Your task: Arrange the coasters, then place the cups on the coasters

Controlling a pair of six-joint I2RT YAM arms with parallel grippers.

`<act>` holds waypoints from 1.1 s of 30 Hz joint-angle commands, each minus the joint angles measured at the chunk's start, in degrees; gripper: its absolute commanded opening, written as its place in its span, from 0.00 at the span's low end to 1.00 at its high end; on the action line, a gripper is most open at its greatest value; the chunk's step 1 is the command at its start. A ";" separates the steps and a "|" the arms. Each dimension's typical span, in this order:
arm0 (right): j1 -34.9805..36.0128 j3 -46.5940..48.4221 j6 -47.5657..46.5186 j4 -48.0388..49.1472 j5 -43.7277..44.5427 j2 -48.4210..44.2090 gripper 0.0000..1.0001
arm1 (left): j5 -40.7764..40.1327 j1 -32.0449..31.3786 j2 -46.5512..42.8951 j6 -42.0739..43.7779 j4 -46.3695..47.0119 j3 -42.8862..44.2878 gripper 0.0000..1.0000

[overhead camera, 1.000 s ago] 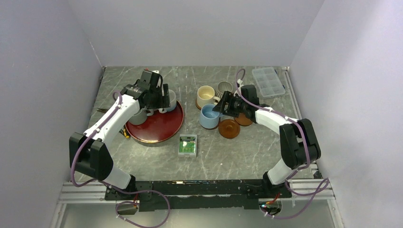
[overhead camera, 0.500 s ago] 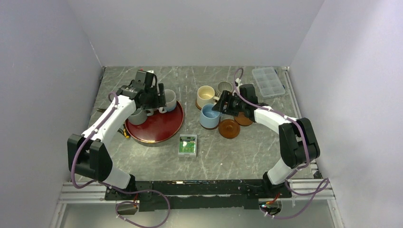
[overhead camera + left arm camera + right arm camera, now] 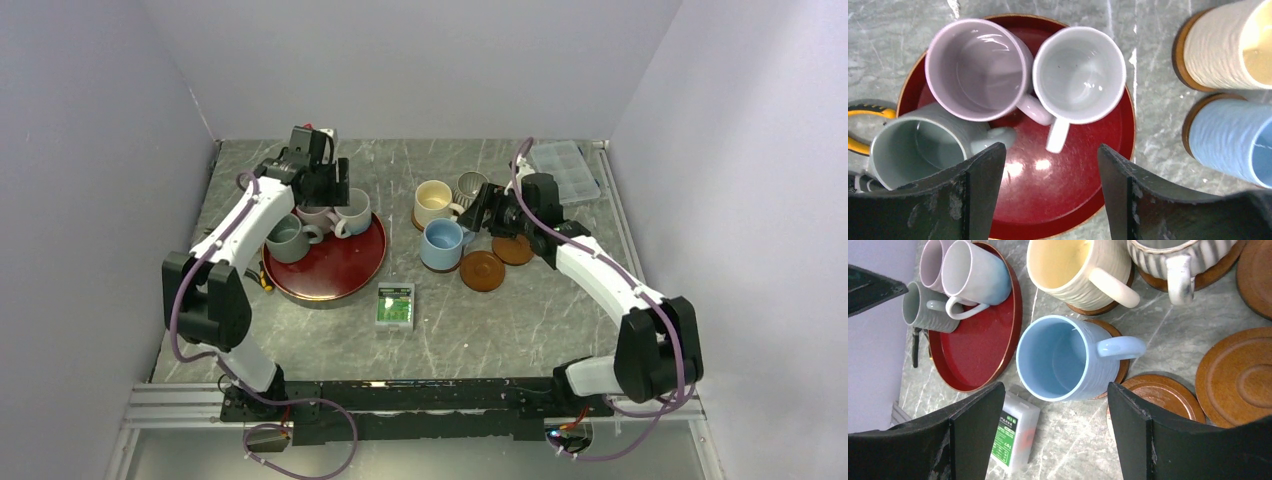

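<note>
Three cups stand on the dark-red tray (image 3: 1083, 200): mauve-pink (image 3: 975, 70), white (image 3: 1079, 75) and grey-green (image 3: 903, 150). My left gripper (image 3: 1050, 152) hangs open above the tray, over the mauve-pink and white cups, holding nothing. The light blue cup (image 3: 1058, 357), cream cup (image 3: 1073, 267) and striped cup (image 3: 1178, 260) each sit on a coaster. Bare coasters (image 3: 1163, 395) (image 3: 1243, 375) lie to their right. My right gripper (image 3: 1055, 390) is open above the blue cup, empty. From above, the left gripper (image 3: 325, 190) is over the tray's far side and the right gripper (image 3: 487, 212) is beside the striped cup (image 3: 470, 185).
A small box with a green label (image 3: 395, 306) lies in front of the tray. A clear compartment box (image 3: 565, 172) sits at the back right. A yellow-and-black tool (image 3: 263, 278) pokes out from under the tray's left edge. Walls close in on three sides.
My left gripper has drawn back toward the far side, uncovering the mauve and white cups. The right arm has risen a little, its gripper still above the blue cup.
</note>
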 commanded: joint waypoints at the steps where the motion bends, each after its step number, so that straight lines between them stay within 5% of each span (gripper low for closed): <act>1: 0.13 0.09 -1.98 -2.81 3.92 -4.18 0.79 | 1.07 2.65 2.97 1.71 1.45 4.64 0.71; 9: 0.15 -0.29 -1.90 -3.44 4.28 -6.07 0.78 | 9.82 1.89 9.22 2.67 3.53 8.13 0.60; 33: 0.13 -2.04 -0.95 -2.52 2.35 -5.34 0.77 | -2.23 0.14 14.54 -3.71 2.25 7.30 0.54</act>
